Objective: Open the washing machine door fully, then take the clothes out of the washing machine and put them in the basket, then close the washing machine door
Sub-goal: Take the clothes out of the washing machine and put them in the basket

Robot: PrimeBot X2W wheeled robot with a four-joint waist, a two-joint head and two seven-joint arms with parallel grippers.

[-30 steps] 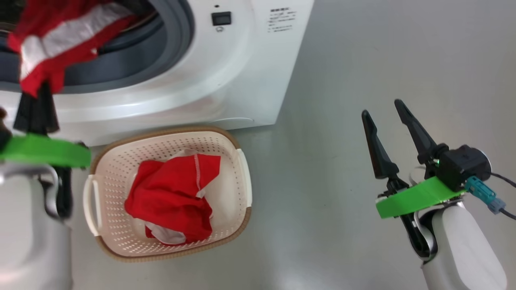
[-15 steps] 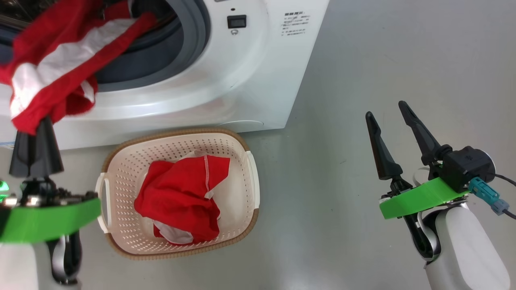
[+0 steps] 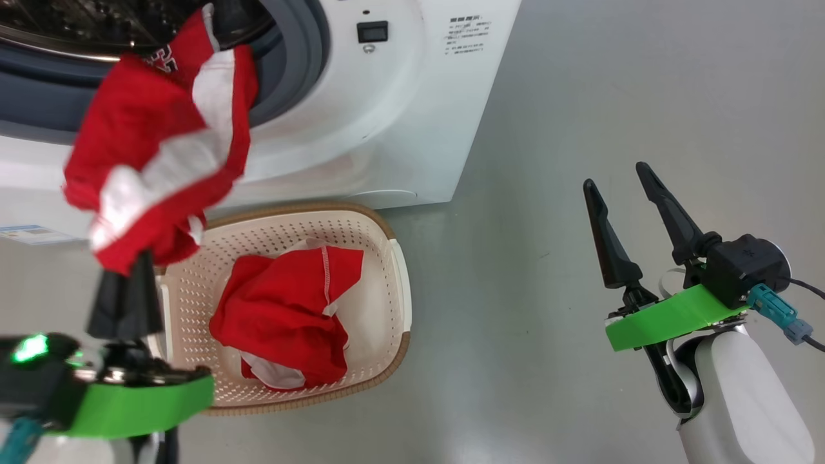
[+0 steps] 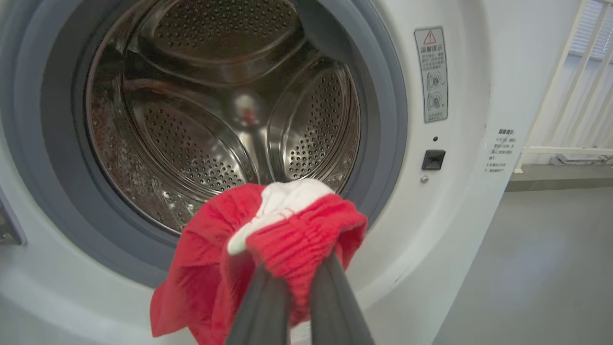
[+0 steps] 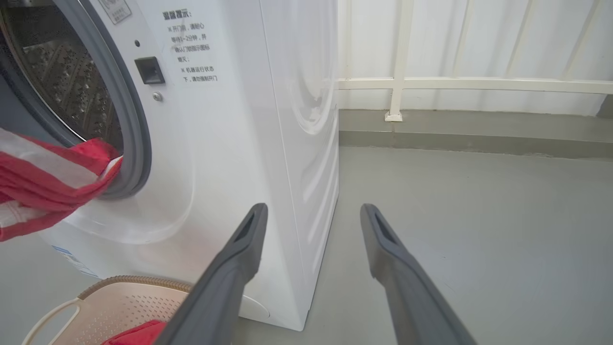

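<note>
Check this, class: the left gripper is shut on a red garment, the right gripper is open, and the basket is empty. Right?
No. The basket is not empty: the head view shows a red garment lying in it. The left gripper is shut on the other red garment, and the right gripper is open.

I'm seeing the washing machine (image 3: 387,116) standing just behind the basket (image 3: 303,209). One garment (image 3: 283,322) is lying in the basket. My left gripper (image 3: 126,290) is holding a second garment (image 3: 161,161) above the basket's left rear corner, in front of the machine's opening. My right gripper (image 3: 615,175) is hovering well right of the basket, over the floor (image 3: 580,96).
</note>
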